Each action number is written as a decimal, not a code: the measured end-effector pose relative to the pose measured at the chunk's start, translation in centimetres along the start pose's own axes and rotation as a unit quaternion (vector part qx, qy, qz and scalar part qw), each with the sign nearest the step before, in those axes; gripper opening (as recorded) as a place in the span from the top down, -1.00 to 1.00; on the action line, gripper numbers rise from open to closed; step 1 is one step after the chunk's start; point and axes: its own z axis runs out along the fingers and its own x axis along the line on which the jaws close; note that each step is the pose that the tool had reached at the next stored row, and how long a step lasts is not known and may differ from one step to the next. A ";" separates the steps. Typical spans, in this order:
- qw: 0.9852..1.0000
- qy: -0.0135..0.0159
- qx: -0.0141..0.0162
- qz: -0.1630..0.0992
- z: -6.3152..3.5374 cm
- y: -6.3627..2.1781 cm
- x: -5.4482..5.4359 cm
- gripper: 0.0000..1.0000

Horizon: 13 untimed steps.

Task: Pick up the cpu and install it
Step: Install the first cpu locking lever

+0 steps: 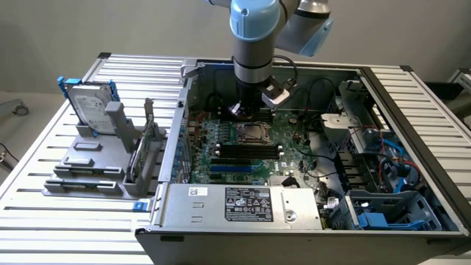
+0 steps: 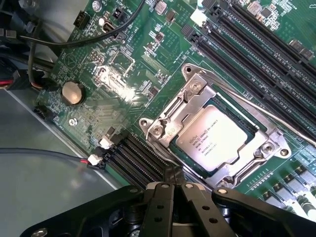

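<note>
**Desk:** What is the pincer doing?

**Operator:** I see one pincer point(image 2: 173, 173) on my wrist camera. Its two black fingers point(image 2: 159, 197) are pressed together at the tips, with nothing between them. In the exterior view the pincer point(image 1: 243, 112) hangs inside the open case point(image 1: 412, 105), low over the motherboard point(image 2: 123, 64).

**Desk:** And the cpu?

**Operator:** There is one cpu point(image 2: 213, 138), and it is not in the pincer. It lies flat in the single socket, silvery top up, with the metal frame point(image 2: 191, 98) around its edges. The fingertips sit just beside the socket's edge, near the chip but apart from it. In the exterior view the socket point(image 1: 254, 132) is just in front of the pincer.

**Desk:** What else is on the board?

**Operator:** One round coin battery point(image 2: 72, 92) sits well apart from the socket. One black cable point(image 2: 98, 38) crosses above the board. Long black slots point(image 2: 143, 158) run on two sides of the socket, but I cannot count them reliably.

**Desk:** And outside the case?

**Operator:** One power supply point(image 1: 243, 204) with a label sits at the case's near end. On the table point(image 1: 44, 221), to the exterior view's left, one grey holder point(image 1: 88, 165) carries one hard drive point(image 1: 92, 105) standing upright in a blue frame.
</note>
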 end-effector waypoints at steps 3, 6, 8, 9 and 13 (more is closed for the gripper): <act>1.000 -0.001 -0.001 0.000 0.01 0.01 0.0 0.79; 1.000 -0.001 -0.001 0.000 -0.02 0.01 0.0 0.79; 1.000 -0.001 -0.001 0.000 -0.09 0.00 0.1 0.79; 1.000 -0.001 -0.001 0.000 -0.13 0.00 0.1 0.79; 1.000 -0.001 -0.001 0.000 -0.19 -0.01 0.1 0.79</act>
